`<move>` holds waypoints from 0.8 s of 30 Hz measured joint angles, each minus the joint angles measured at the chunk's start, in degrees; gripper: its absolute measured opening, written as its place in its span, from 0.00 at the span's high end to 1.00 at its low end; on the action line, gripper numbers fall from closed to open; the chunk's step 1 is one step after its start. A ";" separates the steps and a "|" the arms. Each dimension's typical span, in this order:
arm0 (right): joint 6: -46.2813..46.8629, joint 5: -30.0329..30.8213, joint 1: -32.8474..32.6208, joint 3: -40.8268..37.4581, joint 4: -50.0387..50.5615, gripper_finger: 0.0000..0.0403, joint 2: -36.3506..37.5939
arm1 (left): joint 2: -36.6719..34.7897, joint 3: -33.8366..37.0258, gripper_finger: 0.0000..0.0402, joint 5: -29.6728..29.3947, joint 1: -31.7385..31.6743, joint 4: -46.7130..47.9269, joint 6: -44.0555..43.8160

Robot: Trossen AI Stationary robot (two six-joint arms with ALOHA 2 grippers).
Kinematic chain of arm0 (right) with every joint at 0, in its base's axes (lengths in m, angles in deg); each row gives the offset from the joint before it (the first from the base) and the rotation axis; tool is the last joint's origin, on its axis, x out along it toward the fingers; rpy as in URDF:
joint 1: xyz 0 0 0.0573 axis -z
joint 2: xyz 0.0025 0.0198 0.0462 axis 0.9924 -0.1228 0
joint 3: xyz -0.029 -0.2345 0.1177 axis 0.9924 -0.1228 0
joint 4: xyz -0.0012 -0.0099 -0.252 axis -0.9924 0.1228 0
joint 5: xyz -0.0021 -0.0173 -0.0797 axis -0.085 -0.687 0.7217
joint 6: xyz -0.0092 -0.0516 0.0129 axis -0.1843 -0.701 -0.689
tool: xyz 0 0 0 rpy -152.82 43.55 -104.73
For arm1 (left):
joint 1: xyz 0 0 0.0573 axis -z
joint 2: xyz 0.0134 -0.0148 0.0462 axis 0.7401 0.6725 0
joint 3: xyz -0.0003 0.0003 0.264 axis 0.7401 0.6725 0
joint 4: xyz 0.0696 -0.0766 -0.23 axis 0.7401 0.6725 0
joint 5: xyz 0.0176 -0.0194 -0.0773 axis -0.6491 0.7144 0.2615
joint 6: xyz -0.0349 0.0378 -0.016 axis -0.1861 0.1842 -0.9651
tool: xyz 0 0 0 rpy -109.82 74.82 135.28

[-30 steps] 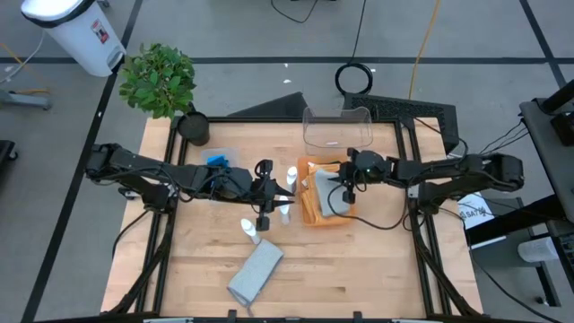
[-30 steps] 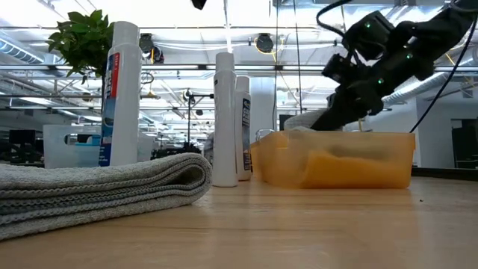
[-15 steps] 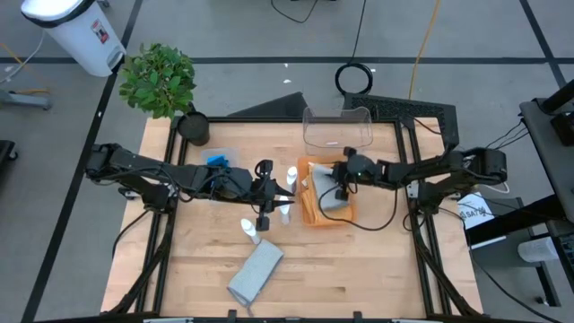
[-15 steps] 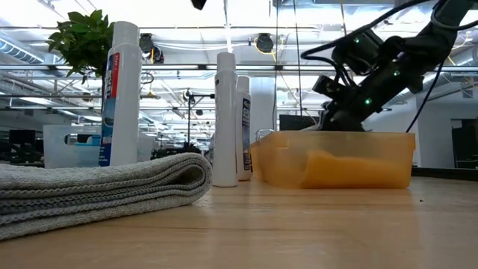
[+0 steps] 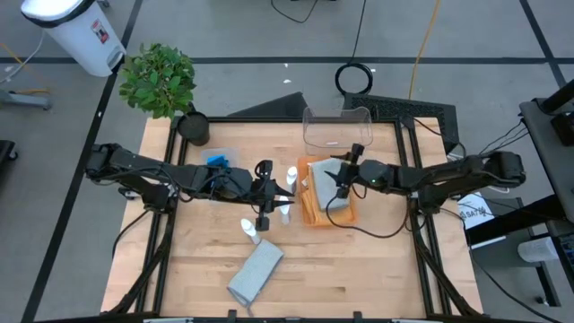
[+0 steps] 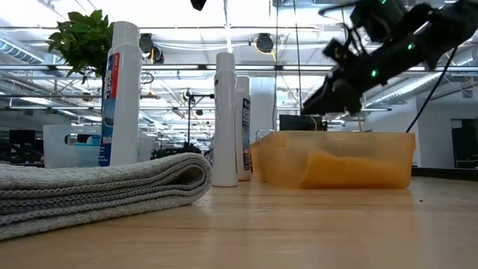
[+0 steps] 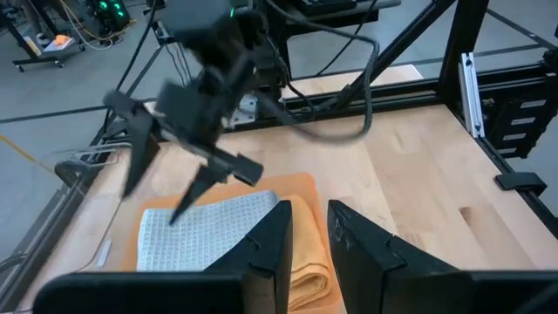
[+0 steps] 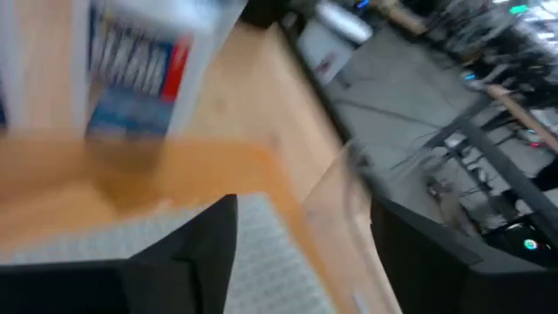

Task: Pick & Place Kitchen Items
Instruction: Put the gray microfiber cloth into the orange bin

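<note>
Since the earlier frames: right gripper (image 5: 339, 173) risen clear of the orange tray (image 5: 310, 215), fingers now spread wide and empty; grey cloth (image 5: 325, 189) left lying in the tray on the orange cloth (image 5: 311, 205). Judgement: this item is placed, release complete.

High view. Grey cloth in tray, long axis roughly 12-to-6 o'clock. Second grey cloth (image 5: 256, 272) at 6 o'clock of the table, long axis 1-to-7 o'clock. Two white bottles (image 5: 291, 175) upright just at 9 o'clock of the tray; a third (image 5: 249, 231) toward 7 o'clock. Blue sponge (image 5: 217, 161) at 9 o'clock, beside the left arm. Left gripper (image 5: 280, 196) at table centre by the bottles.

Low view. Right gripper (image 6: 326, 97) above the tray (image 6: 335, 161), apart from it. Folded grey cloth (image 6: 97, 187) in foreground, three bottles (image 6: 224, 119) standing.

Left wrist view. Left fingers (image 7: 266, 249) stand close together with a narrow gap, nothing between them. Right gripper (image 7: 161, 187) splayed over the grey cloth (image 7: 200, 235).

Right wrist view. Fingers (image 8: 205, 253) well apart over the grey cloth (image 8: 261, 262).
</note>
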 joint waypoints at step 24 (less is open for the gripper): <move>20.45 -16.28 4.37 3.02 8.56 0.99 -8.19 | 0.00 0.00 0.81 0.00 0.00 -0.60 -0.04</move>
